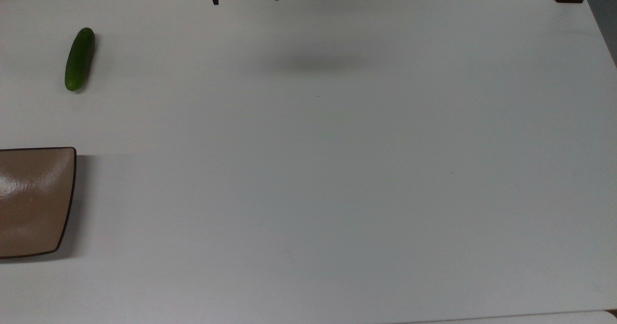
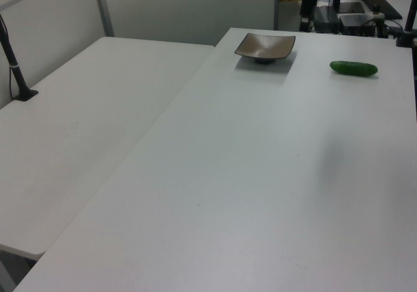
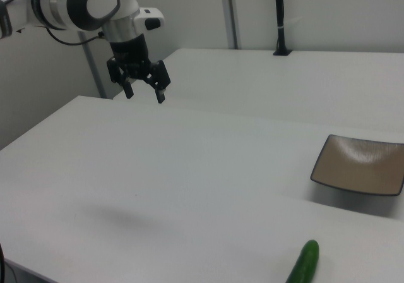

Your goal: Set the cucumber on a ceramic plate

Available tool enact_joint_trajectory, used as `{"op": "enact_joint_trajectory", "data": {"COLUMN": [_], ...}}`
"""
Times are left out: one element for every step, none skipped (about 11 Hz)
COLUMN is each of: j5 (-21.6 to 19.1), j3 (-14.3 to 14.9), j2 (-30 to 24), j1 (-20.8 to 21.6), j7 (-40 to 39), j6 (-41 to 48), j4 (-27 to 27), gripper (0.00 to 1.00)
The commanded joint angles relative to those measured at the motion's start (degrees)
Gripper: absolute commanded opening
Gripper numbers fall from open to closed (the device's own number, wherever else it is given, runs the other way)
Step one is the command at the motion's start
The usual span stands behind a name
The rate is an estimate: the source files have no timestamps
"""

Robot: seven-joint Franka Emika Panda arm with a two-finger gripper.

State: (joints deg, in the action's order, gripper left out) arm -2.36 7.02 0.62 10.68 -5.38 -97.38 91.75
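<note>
- Hanging high above the worktop [image 1: 337,169], my tool [image 3: 144,93] has its two fingers spread apart and nothing between them; in the top view the fingertips poke in at the far edge.
- The cucumber [image 1: 79,59] lies flat on the worktop near the top view's left edge, untouched. In the right view it [image 3: 303,263] sits at the bottom, well apart from my tool.
- The plate [image 1: 36,201] sits bare at the top view's left edge, partly cut off there, closer to the camera than the cucumber. The two are apart, with open worktop between them. In the left view the plate [image 2: 265,45] stands to the left view's left of the cucumber [image 2: 353,68].
- By my reckoning nothing of the task is done: the cucumber is not gripped, not lifted, not on the plate.
- Left for me, as I judge it: travel across to the cucumber, come down over its middle, close across its narrow width, lift, carry it to the plate and set it down there.
</note>
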Motion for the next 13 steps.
{"op": "enact_joint_trajectory", "data": {"j5": [0.0, 0.0, 0.0, 0.0, 0.0, 0.0, 0.0, 0.0, 0.0, 0.0, 0.7, 1.5, 2.5], "j3": [0.3, 0.2, 0.0, 0.0, 0.0, 0.0, 0.0, 0.0, 0.1, 0.1, 0.2, 0.6, 0.7], "j2": [-1.2, -1.3, -1.3, -1.6, -2.0, -2.0, -2.0, -2.2, -2.4, -2.4, -2.5, -2.8, -3.3], "j1": [1.0, 0.9, 0.8, 0.8, 0.3, -0.1, -1.1, -2.1, -3.6, -5.4, -6.5, -7.4, -9.3], "j7": [-1.0, -1.1, -1.0, -1.1, -1.1, -1.1, -1.1, -1.0, -1.1, -1.7, -4.0, -6.6, -9.1], "j6": [2.0, 2.7, 3.8, 6.6, 9.5, 10.7, 12.3, 13.9, 15.2, 16.4, 17.9, 18.4, 18.2], "j4": [2.3, 3.0, 3.1, 3.2, 3.2, 3.3, 4.0, 4.1, 4.1, 4.1, 4.1, 4.2, 5.3], "gripper": [1.0, 1.0, 1.0, 1.0, 1.0, 1.0, 1.0, 1.0, 1.0, 1.0, 1.0, 1.0, 1.0]}}
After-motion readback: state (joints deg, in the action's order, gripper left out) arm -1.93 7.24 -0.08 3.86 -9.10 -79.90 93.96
